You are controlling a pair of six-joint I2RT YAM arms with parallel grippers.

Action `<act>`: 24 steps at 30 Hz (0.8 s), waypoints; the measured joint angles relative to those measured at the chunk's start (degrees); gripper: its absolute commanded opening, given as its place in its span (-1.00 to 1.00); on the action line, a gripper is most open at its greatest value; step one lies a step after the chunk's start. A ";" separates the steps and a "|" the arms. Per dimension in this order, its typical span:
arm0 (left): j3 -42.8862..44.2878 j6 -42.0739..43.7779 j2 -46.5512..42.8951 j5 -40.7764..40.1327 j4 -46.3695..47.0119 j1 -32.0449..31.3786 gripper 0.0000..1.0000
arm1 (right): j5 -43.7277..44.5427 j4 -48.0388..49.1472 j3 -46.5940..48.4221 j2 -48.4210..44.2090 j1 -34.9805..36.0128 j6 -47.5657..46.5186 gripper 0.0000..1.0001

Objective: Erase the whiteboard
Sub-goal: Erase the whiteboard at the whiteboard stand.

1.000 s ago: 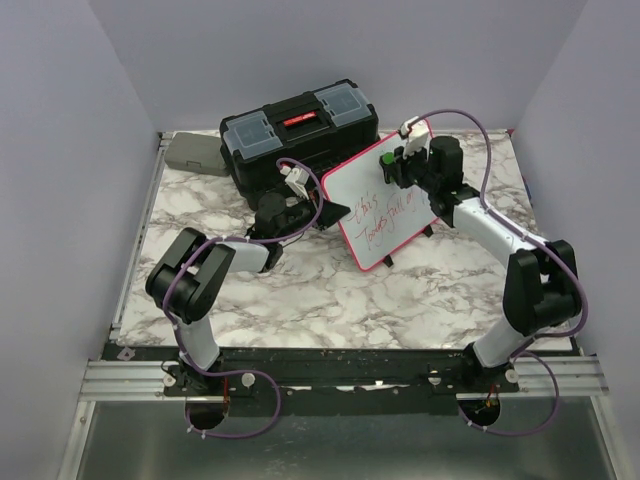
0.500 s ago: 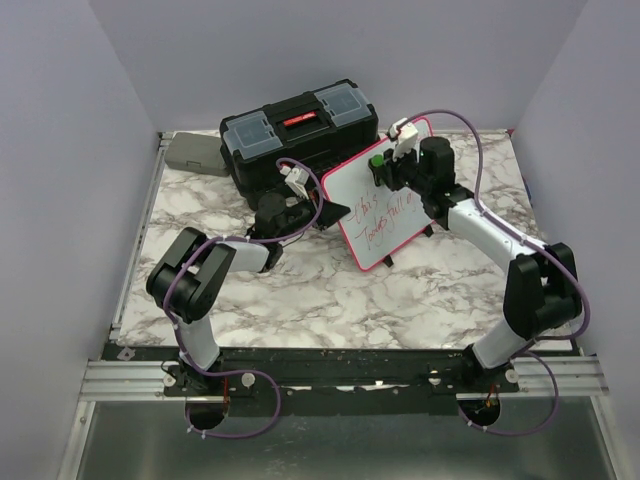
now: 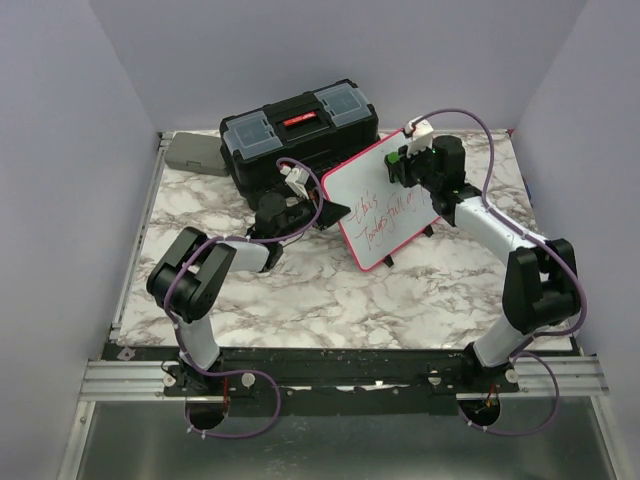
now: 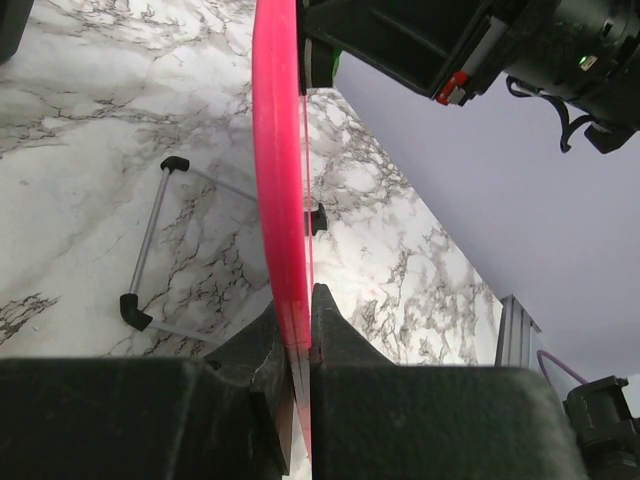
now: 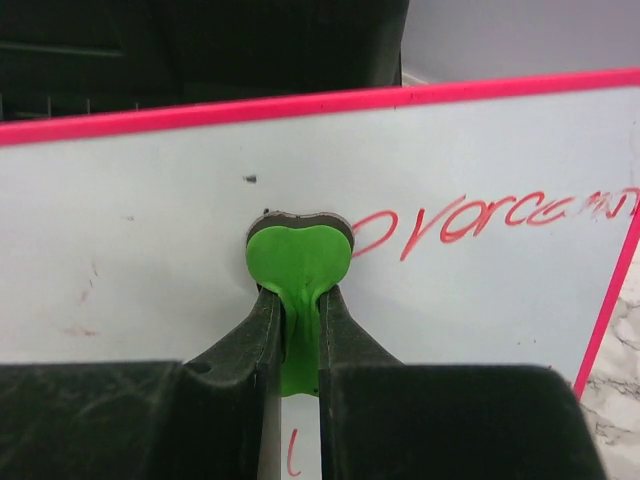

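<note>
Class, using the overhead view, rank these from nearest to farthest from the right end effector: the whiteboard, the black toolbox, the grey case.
1. Whiteboard: against the green eraser held by the right end effector.
2. Black toolbox: behind the board, leftward.
3. Grey case: far-left corner.

- I see the whiteboard white, with a pink-red frame and red handwriting.
- the eraser: bright green, possibly dark-backed.
- the table: white marble, grey veins.
- the toolbox: black, red latch.
</note>
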 measured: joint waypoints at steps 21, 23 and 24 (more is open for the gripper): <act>0.20 -0.13 0.24 0.09 0.00 0.04 -1.00 | -5.27 -1.77 0.94 -1.27 5.09 -2.45 -0.99; 0.20 -0.37 0.35 0.04 0.00 0.13 -1.00 | -5.29 -1.55 -0.35 -1.90 6.95 -4.59 -0.99; 0.20 -0.55 0.44 0.04 0.00 0.22 -1.00 | -5.29 -1.55 -1.27 -2.43 8.33 -5.66 -0.99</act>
